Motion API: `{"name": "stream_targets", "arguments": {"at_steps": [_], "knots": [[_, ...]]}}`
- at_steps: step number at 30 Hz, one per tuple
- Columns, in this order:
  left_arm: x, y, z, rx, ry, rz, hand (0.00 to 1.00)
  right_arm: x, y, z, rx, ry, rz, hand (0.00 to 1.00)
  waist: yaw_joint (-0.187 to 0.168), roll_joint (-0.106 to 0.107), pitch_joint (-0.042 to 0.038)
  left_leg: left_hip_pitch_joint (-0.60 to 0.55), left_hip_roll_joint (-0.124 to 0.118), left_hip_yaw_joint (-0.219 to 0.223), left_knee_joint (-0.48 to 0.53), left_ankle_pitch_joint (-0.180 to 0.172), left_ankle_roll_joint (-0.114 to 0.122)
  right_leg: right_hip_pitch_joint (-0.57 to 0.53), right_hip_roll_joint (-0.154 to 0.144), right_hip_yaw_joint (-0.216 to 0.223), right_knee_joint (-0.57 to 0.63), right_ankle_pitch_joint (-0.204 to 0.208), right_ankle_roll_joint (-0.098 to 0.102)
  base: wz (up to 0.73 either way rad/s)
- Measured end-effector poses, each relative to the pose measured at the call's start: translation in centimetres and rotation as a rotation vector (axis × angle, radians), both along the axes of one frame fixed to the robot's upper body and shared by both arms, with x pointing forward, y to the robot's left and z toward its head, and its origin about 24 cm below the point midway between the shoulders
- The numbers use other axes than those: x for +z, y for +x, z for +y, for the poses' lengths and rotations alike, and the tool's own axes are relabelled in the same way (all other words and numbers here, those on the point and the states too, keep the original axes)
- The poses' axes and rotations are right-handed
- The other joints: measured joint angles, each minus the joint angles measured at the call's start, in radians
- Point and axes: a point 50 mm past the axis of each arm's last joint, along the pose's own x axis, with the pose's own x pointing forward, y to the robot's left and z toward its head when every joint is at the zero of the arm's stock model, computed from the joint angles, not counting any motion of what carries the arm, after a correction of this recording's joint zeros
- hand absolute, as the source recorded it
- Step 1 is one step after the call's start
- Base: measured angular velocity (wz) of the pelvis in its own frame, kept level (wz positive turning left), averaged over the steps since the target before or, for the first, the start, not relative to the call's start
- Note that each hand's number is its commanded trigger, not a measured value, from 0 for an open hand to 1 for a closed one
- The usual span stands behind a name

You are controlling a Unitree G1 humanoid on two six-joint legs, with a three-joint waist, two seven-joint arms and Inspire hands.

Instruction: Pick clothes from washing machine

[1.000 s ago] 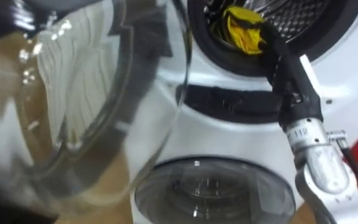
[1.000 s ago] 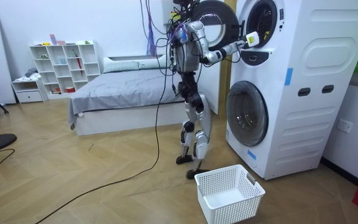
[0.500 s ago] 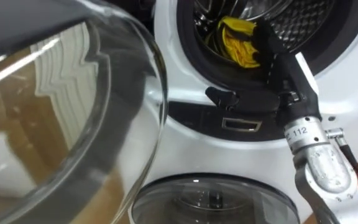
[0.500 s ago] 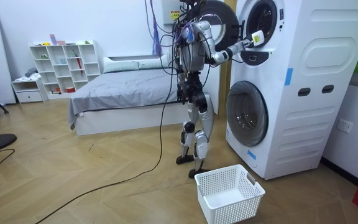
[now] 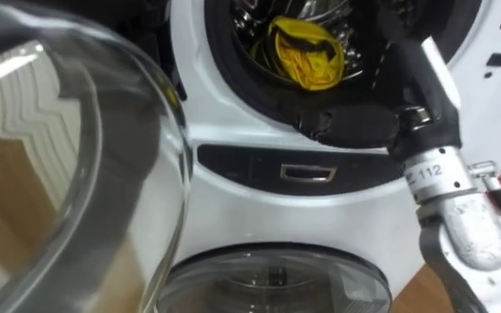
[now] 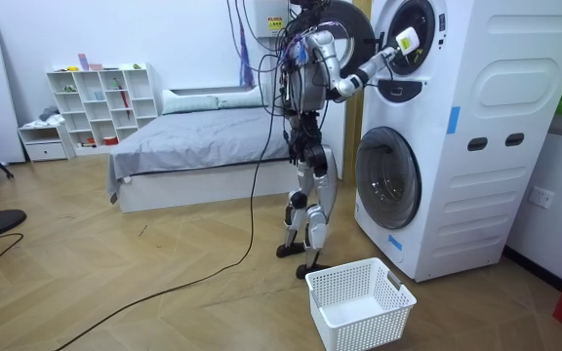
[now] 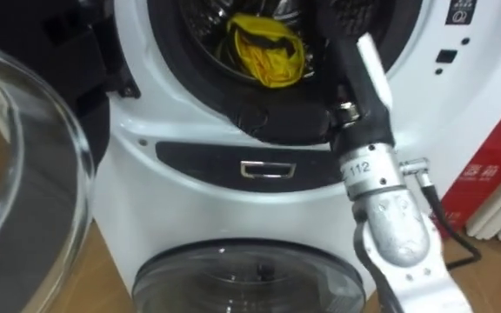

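One yellow garment (image 5: 305,54) is all you can count in the left eye view. It lies bunched at the front of the upper drum (image 5: 255,13), low in the round opening. Your robot's right hand (image 5: 404,48) reaches up into that same opening, just right of the garment. Its fingers are spread, but dark against the dark drum, so you cannot tell whether they touch the cloth. One glass door (image 5: 76,174) stands swung open at the left, close to the camera. Below the opening you see one silver latch plate (image 5: 307,172) set in a dark band, and under that one lower door (image 5: 272,283), closed.

From the right eye view you get the same count: one garment, one open door at the left edge and one closed door at the bottom. The arm rises from the lower right into the opening. One red object (image 7: 494,187) stands at the right edge, beside the machine.

In the room view your robot stands upright facing two stacked washing machines (image 6: 476,146), one above the other, at the room view's right. Its right arm is raised to the upper opening. One white laundry basket (image 6: 361,302) sits on the floor near its feet, in front of the lower machine. Behind it you can count one bed (image 6: 193,136) and one white shelf unit (image 6: 100,97).
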Motion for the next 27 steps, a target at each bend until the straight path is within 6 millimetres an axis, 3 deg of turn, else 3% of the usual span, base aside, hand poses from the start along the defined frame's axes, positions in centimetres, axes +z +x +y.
{"name": "stream_targets", "arguments": {"at_steps": [7, 17, 23, 27], "knots": [[0.1, -1.0, 0.4, 0.033, 0.014, 0.003, 0.0, 0.9, -0.1, -2.0, -0.05, 0.028, -0.022, 0.0, -0.022, -0.009, 0.0034, 0.014, 0.007, 0.0, -0.008, -0.004, -0.007, 0.023, 0.001, -0.004, -0.021, 0.0, 0.0, 0.01], [0.3, -1.2, 0.7, 0.039, 0.011, 0.002, 0.0, 0.6, 0.2, -2.7, -0.061, 0.01, 0.002, 0.0, -0.013, -0.016, 0.0071, 0.026, 0.007, -0.008, -0.011, -0.005, -0.007, 0.039, 0.005, -0.011, -0.025, 0.0, -0.001, 0.02], [0.3, -1.1, 0.7, 0.024, 0.015, 0.011, 0.0, 0.4, 2.1, -2.9, -0.066, 0.005, 0.042, 0.0, 0.007, -0.031, 0.0072, 0.027, 0.006, -0.01, -0.009, -0.005, -0.007, 0.041, -0.002, -0.032, -0.024, 0.0, -0.001, 0.0], [0.4, -1.2, 1.0, 0.024, 0.021, 0.039, 0.0, -0.7, 3.3, -3.6, -0.077, -0.016, 0.097, 0.0, 0.009, -0.054, 0.0078, 0.022, 0.003, -0.016, 0.0, -0.005, -0.007, 0.046, -0.005, -0.06, -0.023, 0.004, -0.008, 0.01]]}}
